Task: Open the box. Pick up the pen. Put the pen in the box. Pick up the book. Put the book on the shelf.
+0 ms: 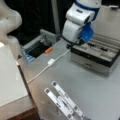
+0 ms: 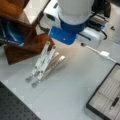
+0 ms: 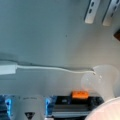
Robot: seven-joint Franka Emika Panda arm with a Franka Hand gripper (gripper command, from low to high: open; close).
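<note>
The one shelf [image 2: 22, 42] sits at ten o'clock in a front view, and the one open box [image 1: 100, 58] at three o'clock holds one pen [image 2: 114, 102]. A blue book shows on the shelf. The gripper [image 1: 75, 44] hovers beside the box; whether the jaws are released or clenched I cannot tell. Risk: snagging the white cable [image 1: 47, 65].

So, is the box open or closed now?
Open. The box shows its lid raised in a front view, and the pen lies in its pale lining in a front view.

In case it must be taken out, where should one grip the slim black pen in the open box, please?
Probably mid-barrel, from above: the slim black pen lies flat on the black-rimmed box's pale lining, so jaws span its narrow width.
</note>
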